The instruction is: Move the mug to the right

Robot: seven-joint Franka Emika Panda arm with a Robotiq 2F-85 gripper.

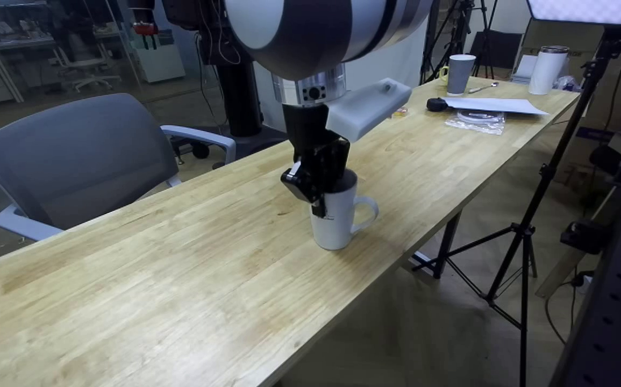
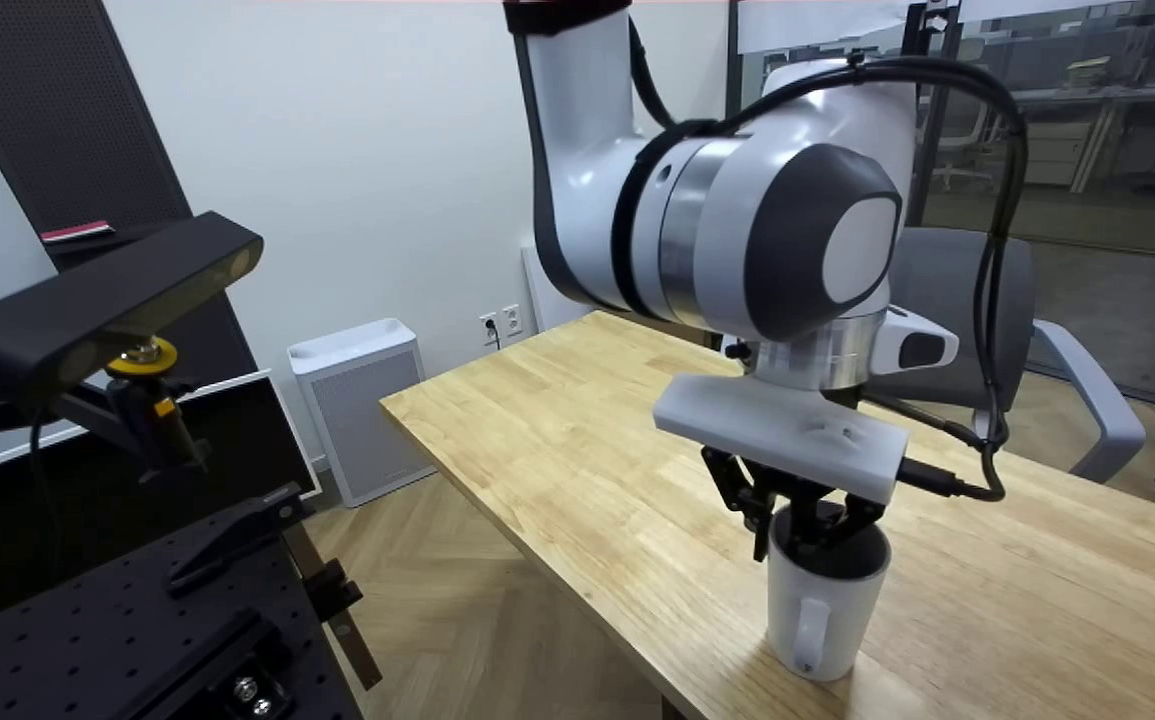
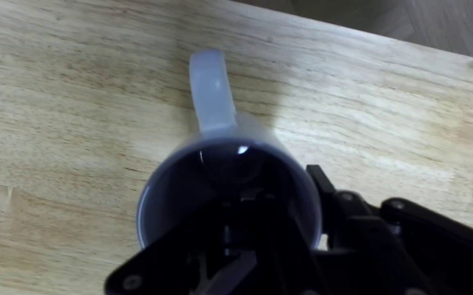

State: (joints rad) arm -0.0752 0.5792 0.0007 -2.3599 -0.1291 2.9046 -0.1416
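The white mug (image 1: pixel 337 231) stands upright on the wooden table, near the long edge. It also shows in an exterior view (image 2: pixel 849 618), with its loop handle towards that edge. In the wrist view the mug (image 3: pixel 213 92) shows its handle at the top and its dark interior below. My black gripper (image 3: pixel 295 176) straddles the mug's wall: one finger is inside, the other outside close against the wall. A gap shows between the inner finger and the wall, so the jaws look partly open. The gripper sits at the rim in both exterior views (image 1: pixel 325 204) (image 2: pixel 787 545). The inner fingertip is mostly hidden.
The table (image 1: pixel 224 263) is long and narrow. At its far end stand a grey cup with a yellow handle (image 1: pixel 459 76) and a white tumbler (image 1: pixel 548 70), with paper (image 1: pixel 490 105) and a plastic bag (image 1: pixel 477 122). A chair (image 1: pixel 79 156) and a tripod (image 1: pixel 547 172) stand beside the table.
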